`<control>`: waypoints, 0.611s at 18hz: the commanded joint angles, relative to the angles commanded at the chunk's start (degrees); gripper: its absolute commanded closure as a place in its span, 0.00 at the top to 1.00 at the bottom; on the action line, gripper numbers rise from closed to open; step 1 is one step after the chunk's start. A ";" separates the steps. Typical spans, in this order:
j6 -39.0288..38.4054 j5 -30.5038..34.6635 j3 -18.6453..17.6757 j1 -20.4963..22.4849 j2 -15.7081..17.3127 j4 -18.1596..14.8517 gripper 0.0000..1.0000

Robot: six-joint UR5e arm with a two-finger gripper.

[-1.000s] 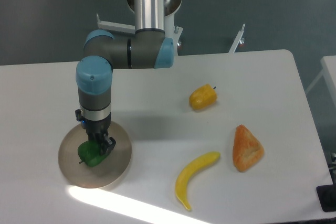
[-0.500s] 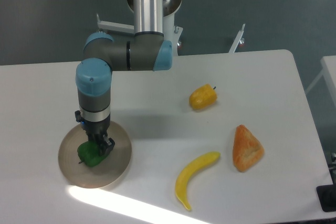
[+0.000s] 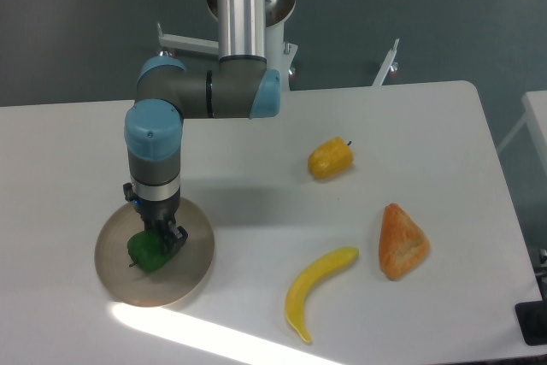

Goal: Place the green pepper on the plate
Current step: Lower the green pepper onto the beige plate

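Observation:
The green pepper [image 3: 147,253] is a small glossy dark-green piece lying over the middle of the plate [image 3: 115,275], a flat round beige disc at the table's front left. My gripper [image 3: 162,243] points straight down over the plate with its dark fingers shut on the green pepper. The pepper looks to be resting on or just above the plate's surface; I cannot tell which. The fingertips are partly hidden behind the pepper.
A yellow-orange pepper [image 3: 331,158] lies right of centre. An orange wedge-shaped piece [image 3: 401,242] and a yellow banana [image 3: 313,289] lie at the front right. The arm's base column [image 3: 243,6] stands at the back. A bright strip of light crosses the front edge.
The arm and the green pepper have barely shifted, settling slightly lower over the plate. The gripper stays closed on the pepper.

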 joint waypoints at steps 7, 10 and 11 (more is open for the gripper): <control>0.00 0.00 -0.44 0.00 0.00 0.09 0.39; -0.17 -0.09 -0.44 0.00 0.00 0.09 0.52; -0.18 -0.09 -0.35 0.00 0.00 0.09 0.54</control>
